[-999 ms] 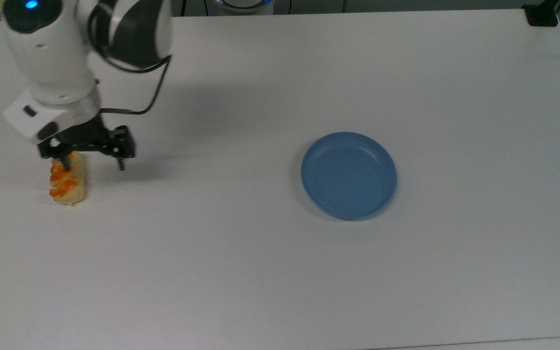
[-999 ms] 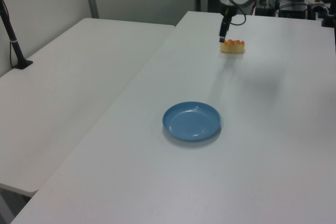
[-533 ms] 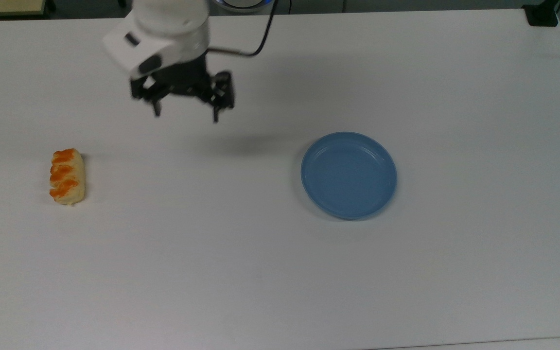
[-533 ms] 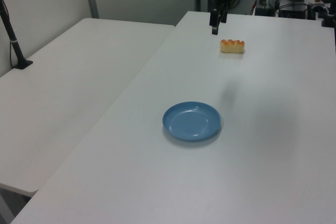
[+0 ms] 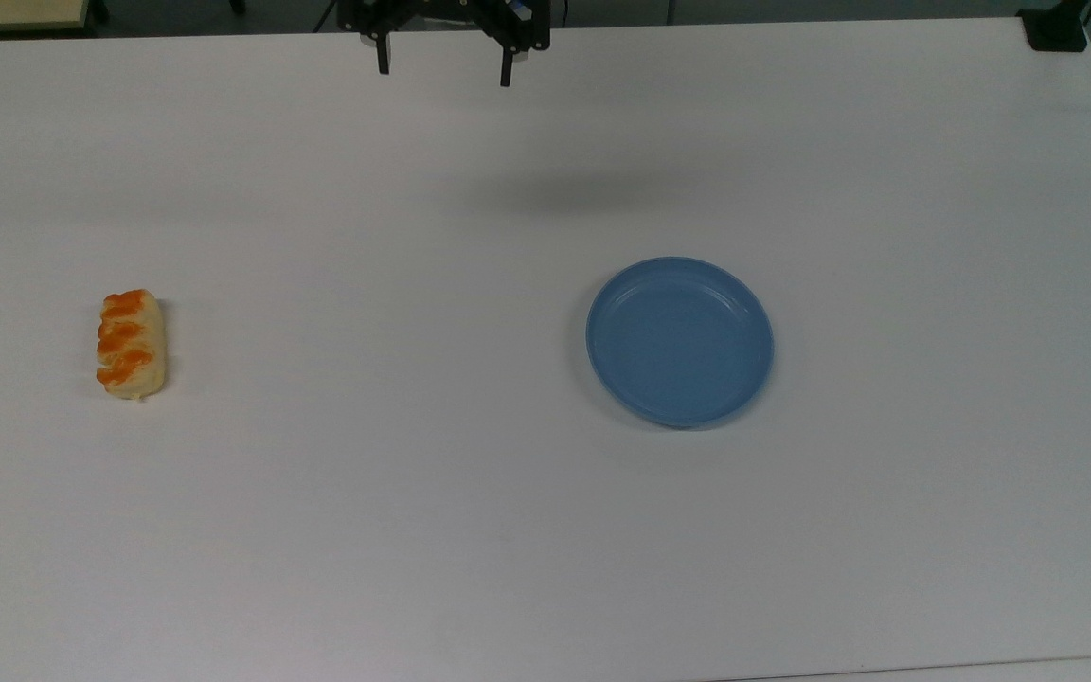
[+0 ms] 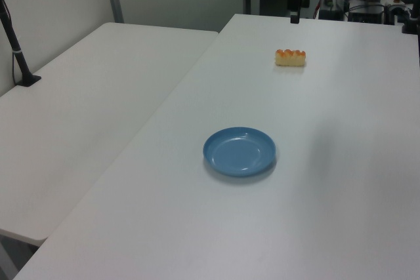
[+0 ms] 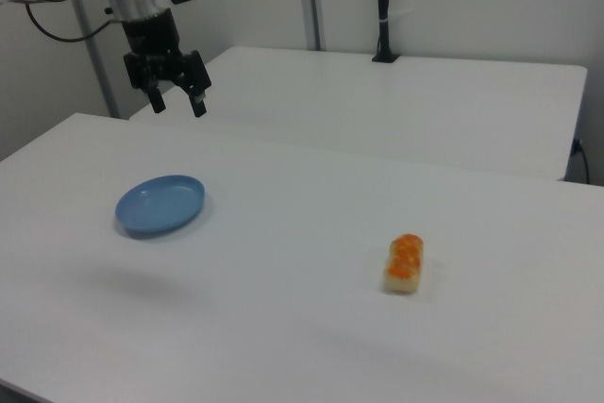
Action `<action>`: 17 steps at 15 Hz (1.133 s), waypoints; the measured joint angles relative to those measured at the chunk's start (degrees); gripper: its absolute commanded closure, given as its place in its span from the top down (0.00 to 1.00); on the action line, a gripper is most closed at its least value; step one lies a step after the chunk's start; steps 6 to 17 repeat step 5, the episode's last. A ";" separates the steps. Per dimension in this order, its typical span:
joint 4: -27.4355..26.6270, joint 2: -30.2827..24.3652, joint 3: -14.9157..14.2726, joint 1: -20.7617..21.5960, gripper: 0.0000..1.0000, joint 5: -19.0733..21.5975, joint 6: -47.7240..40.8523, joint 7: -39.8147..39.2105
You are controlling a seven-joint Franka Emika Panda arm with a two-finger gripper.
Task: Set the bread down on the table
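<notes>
The bread (image 5: 132, 344), a small pale-yellow loaf with orange-brown bumps, lies on the white table (image 5: 413, 474) near the top view's left edge. It also lies flat and alone in the left view (image 6: 291, 58) and the right view (image 7: 405, 262). My gripper (image 5: 442, 66) hangs open and empty at the top view's upper edge, far from the bread. In the right view the gripper (image 7: 176, 104) is high above the table, well beyond the blue plate (image 7: 160, 204).
A round blue plate (image 5: 680, 341) sits empty right of centre in the top view, also in the left view (image 6: 239, 152). A second white table (image 6: 85, 116) adjoins on the left view's left. A black post (image 7: 383, 7) stands on it.
My gripper moved away from the bread, rose, and travelled toward the top view's upper edge and right. The bread stayed where it lay on the table.
</notes>
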 measured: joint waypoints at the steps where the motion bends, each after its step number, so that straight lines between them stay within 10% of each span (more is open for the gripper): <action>1: -0.05 -0.10 -0.21 -0.01 1.00 0.17 0.00 0.00; 17: -0.22 -0.10 -0.51 -0.07 1.00 0.52 0.00 0.00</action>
